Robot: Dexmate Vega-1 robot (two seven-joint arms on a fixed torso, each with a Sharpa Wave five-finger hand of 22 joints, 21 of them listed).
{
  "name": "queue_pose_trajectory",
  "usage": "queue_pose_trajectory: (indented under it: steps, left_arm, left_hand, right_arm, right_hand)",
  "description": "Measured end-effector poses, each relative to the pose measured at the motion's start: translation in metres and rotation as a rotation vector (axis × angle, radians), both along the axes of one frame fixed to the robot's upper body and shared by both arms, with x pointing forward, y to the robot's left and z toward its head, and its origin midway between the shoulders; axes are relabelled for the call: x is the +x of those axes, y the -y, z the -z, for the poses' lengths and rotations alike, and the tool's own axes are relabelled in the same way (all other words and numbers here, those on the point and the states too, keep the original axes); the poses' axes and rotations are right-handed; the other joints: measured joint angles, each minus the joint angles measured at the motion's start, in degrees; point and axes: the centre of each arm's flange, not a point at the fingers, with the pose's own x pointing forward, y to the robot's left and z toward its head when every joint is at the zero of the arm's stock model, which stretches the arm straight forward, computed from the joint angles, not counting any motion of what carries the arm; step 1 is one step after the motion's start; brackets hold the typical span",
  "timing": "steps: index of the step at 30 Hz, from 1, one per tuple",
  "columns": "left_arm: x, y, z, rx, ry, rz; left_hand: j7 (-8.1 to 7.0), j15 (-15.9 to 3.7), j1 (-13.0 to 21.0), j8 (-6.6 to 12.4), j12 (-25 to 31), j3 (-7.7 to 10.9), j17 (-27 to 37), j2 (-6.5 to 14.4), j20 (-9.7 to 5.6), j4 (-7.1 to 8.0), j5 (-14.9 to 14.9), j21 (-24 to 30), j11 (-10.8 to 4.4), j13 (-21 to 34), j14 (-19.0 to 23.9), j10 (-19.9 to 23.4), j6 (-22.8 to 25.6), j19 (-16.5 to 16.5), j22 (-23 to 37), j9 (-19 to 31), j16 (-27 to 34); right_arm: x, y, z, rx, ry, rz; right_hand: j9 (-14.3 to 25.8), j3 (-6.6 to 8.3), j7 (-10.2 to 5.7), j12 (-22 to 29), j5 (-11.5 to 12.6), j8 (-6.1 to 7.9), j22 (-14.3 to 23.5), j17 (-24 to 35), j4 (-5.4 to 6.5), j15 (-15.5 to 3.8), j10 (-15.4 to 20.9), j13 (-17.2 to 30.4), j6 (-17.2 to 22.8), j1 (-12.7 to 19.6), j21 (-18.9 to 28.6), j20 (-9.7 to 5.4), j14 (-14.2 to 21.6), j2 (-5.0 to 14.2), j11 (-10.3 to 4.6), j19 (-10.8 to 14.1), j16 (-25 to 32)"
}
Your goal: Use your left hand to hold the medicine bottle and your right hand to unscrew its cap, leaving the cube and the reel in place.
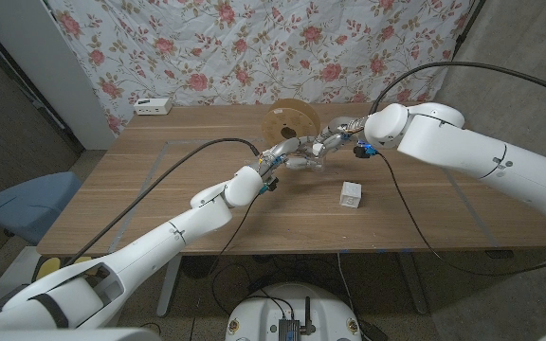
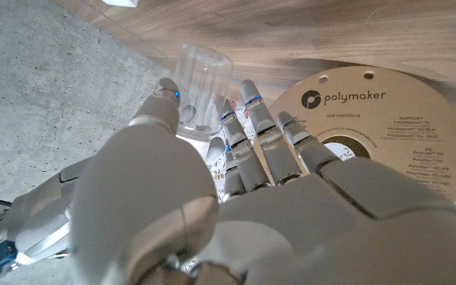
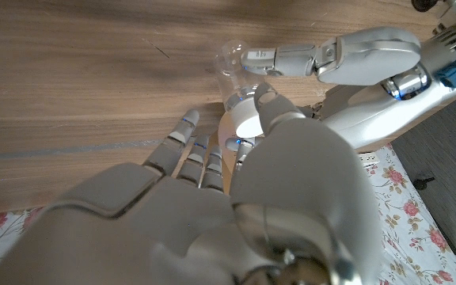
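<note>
Medicine bottle (image 2: 202, 87): clear, mid-counter, beside reel (image 1: 289, 121). Left hand (image 1: 287, 154) grasps body; right hand (image 1: 332, 144) open at white cap (image 3: 248, 123). Recommended: firm hold, twist cap without tilting.

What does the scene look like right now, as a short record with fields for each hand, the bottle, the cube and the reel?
left hand: holds the bottle
right hand: fingers on the cap end
bottle: clear, tilted, held in the left hand above the table
cap: white, whether loosened cannot be told
cube: white, on the table, apart from both hands
reel: behind the hands, labelled polymaker
</note>
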Motion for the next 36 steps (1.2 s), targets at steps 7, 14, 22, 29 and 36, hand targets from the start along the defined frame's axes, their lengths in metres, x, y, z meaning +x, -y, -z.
queue_pose_trajectory:
  steps: [7,14,22,29,36]
  left_arm:
    - [-0.002,0.002,-0.001,0.003,0.005,0.004]
    - [-0.004,0.003,0.000,0.005,0.006,0.004]
    - [-0.006,0.003,0.002,0.007,0.004,0.006]
    - [-0.006,0.002,0.003,0.008,0.002,0.004]
    - [-0.005,0.001,0.003,0.011,0.004,0.001]
  left_hand:
    - [0.00,0.00,-0.23,0.00,0.21,0.07,0.00,-0.23,0.00,0.07,0.00,0.00,0.01,-0.03,0.00,-0.01,0.00,0.00,0.00,0.00,0.00]
    - [0.00,0.00,-0.23,0.00,0.21,0.31,0.00,-0.23,0.00,-0.17,0.00,0.00,0.02,-0.04,0.00,-0.02,0.00,0.00,0.00,0.00,0.00]
    - [0.00,0.00,-0.23,0.00,0.21,0.30,0.00,-0.23,0.00,-0.17,0.00,0.00,0.03,-0.02,0.00,-0.03,0.00,0.00,0.00,0.00,0.00]
    - [-0.24,0.00,-0.23,0.00,0.20,0.30,0.00,-0.23,0.00,-0.17,0.00,0.00,-0.10,0.01,0.00,0.10,0.25,0.00,0.00,0.00,0.00]
    - [-0.24,0.00,-0.23,0.00,0.15,0.29,0.00,-0.23,0.00,-0.17,0.00,0.00,-0.10,0.01,0.00,0.10,0.24,0.00,0.00,0.00,0.00]
  right_arm:
    - [-0.004,0.002,-0.001,-0.004,0.001,0.008]
    - [-0.008,0.002,0.000,-0.009,0.012,0.021]
    - [-0.012,0.000,0.003,-0.024,0.032,0.047]
    - [-0.014,-0.005,0.004,-0.047,0.053,0.078]
    - [-0.016,-0.013,0.006,-0.093,0.074,0.097]
  right_hand:
    - [-0.25,-2.49,0.72,0.00,-0.71,0.00,0.00,-0.26,1.18,0.42,-0.90,0.00,-0.72,-3.87,0.00,0.28,-0.41,-1.35,0.90,-0.28,0.00]
    - [-0.27,-5.04,1.74,0.12,-1.63,0.00,0.00,-0.26,2.68,0.76,-1.09,0.00,-1.74,-8.37,0.00,0.84,-0.68,-2.94,1.53,-0.40,0.00]
    - [-0.10,-6.22,2.07,0.46,-2.05,0.00,0.00,-0.26,3.39,0.94,-0.98,0.15,-2.03,-10.81,0.00,1.45,-0.48,-3.88,2.04,0.21,0.00]
    - [0.08,-7.42,3.32,0.66,-2.05,0.75,0.00,-0.53,3.78,1.93,-0.29,0.14,-0.78,-12.78,0.62,2.27,0.51,-4.34,2.72,1.46,0.32]
    - [0.43,-8.45,4.58,0.91,-2.05,0.94,0.00,-0.80,4.02,6.96,0.77,0.14,-0.66,-15.08,1.05,6.69,2.74,-4.13,3.77,4.65,0.47]
